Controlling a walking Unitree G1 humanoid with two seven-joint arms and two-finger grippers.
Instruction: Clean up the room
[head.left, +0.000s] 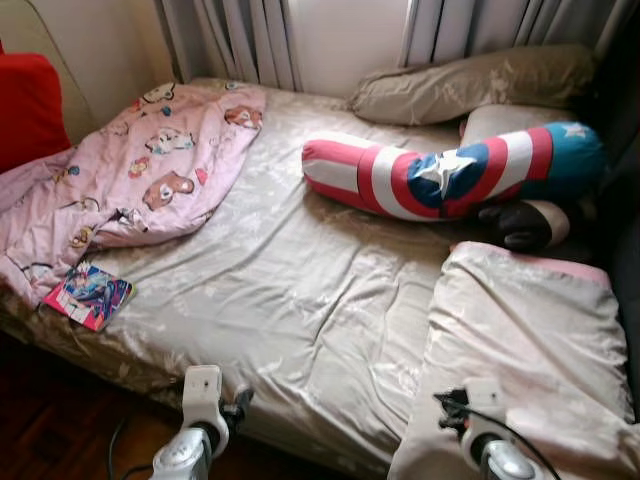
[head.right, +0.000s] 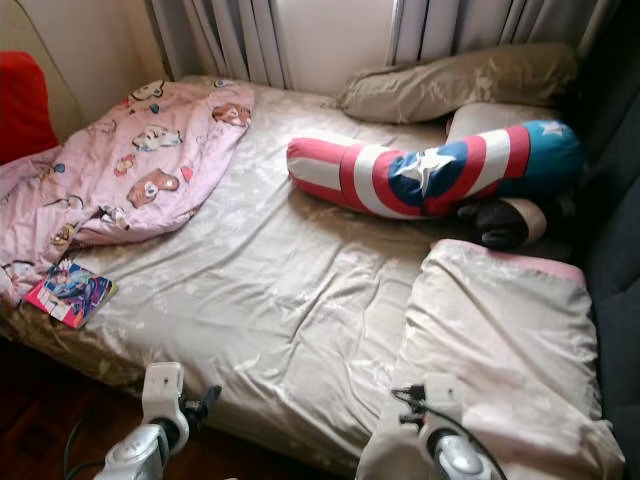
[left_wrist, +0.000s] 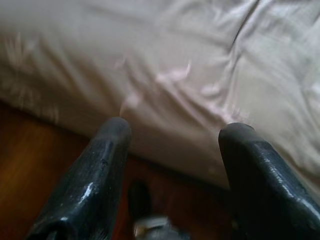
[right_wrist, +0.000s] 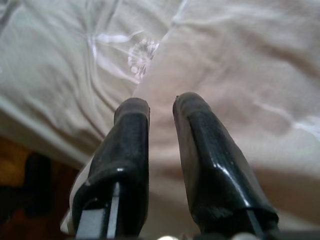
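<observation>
Beige sheet on the bed (head.left: 290, 290) lies wrinkled but bare through the middle, its near edge dropping to dark wood floor (head.left: 50, 430). Left gripper (left_wrist: 172, 131) hangs spread and empty by that edge; right gripper (right_wrist: 161, 107), nearly closed (a narrow gap), hovers empty above the folded beige quilt (head.left: 530, 350). Pink blanket (head.left: 140, 170) and a colourful book (head.left: 90, 295) lie far left.

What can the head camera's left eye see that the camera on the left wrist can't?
The left eye view takes in the pink blanket, the book, the star-striped bolster and the pillows. The left wrist view instead looks along the left gripper, fingers spread apart, empty, with dark wooden floor beneath. Both share the beige bedsheet.
</observation>
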